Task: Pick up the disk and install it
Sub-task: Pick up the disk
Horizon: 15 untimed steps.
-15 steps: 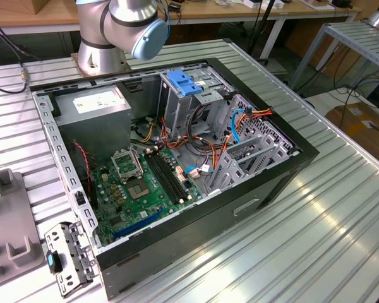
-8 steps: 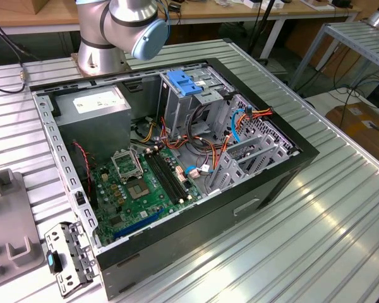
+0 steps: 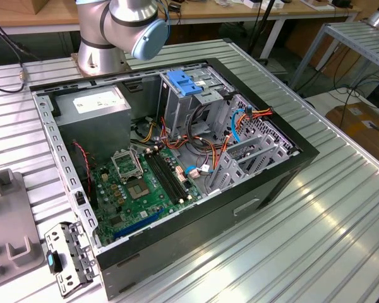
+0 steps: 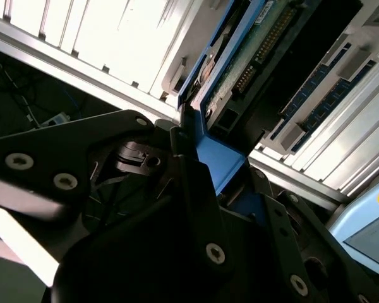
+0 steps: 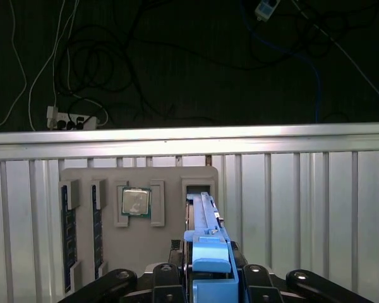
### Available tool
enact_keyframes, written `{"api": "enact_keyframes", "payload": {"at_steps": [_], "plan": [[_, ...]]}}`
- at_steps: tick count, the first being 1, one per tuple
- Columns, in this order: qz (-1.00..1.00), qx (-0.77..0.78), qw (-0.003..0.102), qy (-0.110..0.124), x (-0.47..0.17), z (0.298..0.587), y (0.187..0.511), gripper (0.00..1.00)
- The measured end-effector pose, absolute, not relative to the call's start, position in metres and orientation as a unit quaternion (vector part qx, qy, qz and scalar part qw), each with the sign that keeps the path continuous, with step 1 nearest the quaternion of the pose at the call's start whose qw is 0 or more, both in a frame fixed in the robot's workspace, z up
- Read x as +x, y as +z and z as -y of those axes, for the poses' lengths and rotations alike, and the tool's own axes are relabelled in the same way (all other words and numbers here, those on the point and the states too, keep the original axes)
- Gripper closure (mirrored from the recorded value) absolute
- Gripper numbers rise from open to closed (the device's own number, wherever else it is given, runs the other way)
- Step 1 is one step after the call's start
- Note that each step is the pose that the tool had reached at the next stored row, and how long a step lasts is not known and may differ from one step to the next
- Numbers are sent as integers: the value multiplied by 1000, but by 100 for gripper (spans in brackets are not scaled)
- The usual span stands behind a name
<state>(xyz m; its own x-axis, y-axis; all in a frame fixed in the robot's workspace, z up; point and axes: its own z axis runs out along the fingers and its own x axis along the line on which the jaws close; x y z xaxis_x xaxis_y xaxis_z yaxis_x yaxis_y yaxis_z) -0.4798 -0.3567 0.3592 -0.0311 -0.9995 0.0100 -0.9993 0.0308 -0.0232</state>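
Note:
The disk (image 5: 205, 240) stands on edge between my gripper's (image 5: 208, 281) fingers, its blue side rail facing the first wrist view. It reaches toward an open slot of the grey holder tray (image 5: 167, 252); whether it still sits in that slot I cannot tell. In the second wrist view the disk (image 4: 240, 69) shows its green circuit board and blue rail, with the dark fingers (image 4: 188, 158) pressed against the rail. The gripper is shut on the disk. The open computer case (image 3: 177, 164) lies on the table in the exterior view.
The tray also holds a processor chip (image 5: 136, 202) and memory sticks (image 5: 69, 233). Inside the case are a drive cage with a blue handle (image 3: 184, 85), a grey power supply (image 3: 91, 104) and loose cables. The arm's base (image 3: 114, 31) stands behind the case. A small bracket (image 3: 66, 255) lies near the front.

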Motion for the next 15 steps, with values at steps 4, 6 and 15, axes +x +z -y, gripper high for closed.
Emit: {"api": "enact_keyframes", "payload": {"at_steps": [4,6,15], "plan": [[-718,-696,5,-12,-480,357,362,63],[-718,-696,5,-11,-480,357,364,63],[-718,-696,5,-10,-480,357,373,63]]}}
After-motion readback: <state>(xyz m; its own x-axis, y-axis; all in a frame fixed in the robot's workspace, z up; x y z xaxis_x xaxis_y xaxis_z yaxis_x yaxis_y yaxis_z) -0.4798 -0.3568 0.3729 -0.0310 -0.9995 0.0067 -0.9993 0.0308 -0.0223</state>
